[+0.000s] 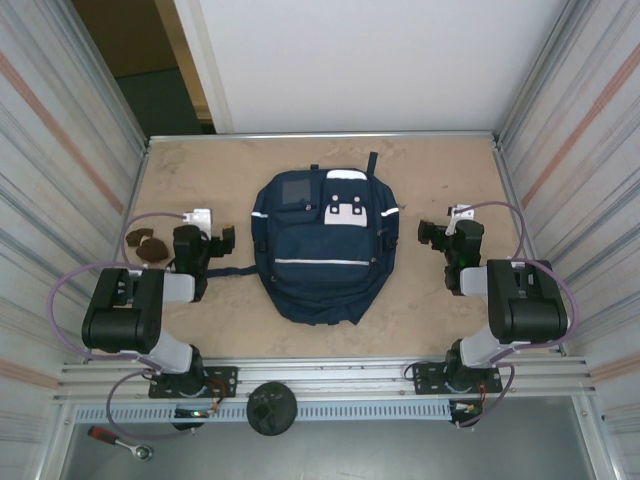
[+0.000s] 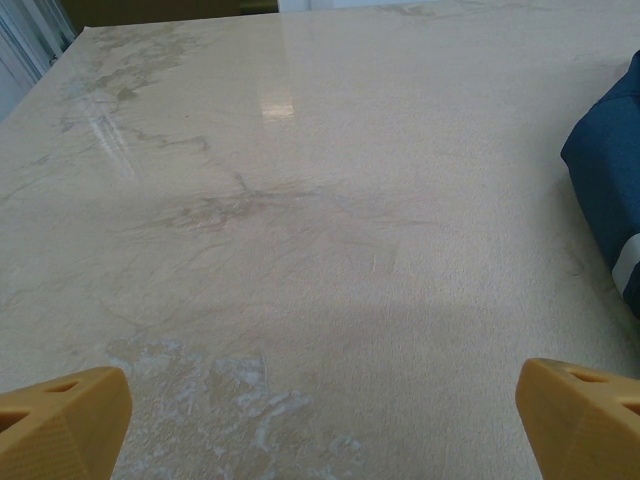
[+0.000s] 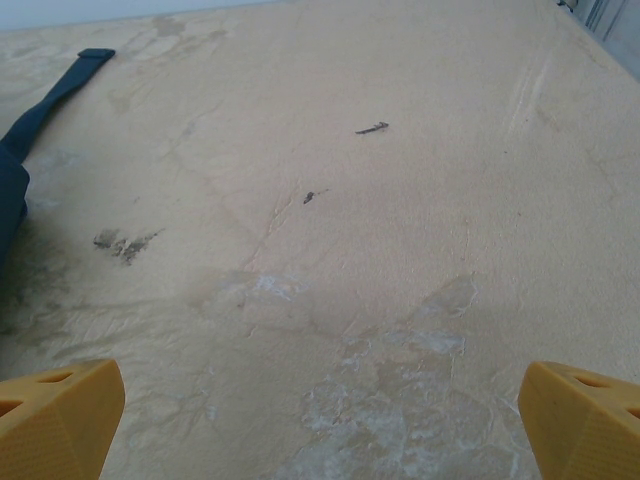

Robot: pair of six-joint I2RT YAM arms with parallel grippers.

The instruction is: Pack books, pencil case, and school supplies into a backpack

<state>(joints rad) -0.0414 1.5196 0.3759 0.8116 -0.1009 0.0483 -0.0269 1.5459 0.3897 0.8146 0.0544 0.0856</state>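
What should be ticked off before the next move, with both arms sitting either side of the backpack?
1. Left gripper open, holding nothing: ok.
2. Right gripper open, holding nothing: ok.
3. Backpack lying flat, front up, mid-table between the arms: ok.
4. Its main opening zipped or unzipped: cannot tell.
5. What is inside it: cannot tell.
6. Brown pieces apart from the backpack, beside the left arm: ok.

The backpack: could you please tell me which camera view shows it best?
The top external view: the whole backpack lies there, patches and stripes visible. The left wrist view catches a navy corner at its right edge; the right wrist view catches a strap at its upper left.
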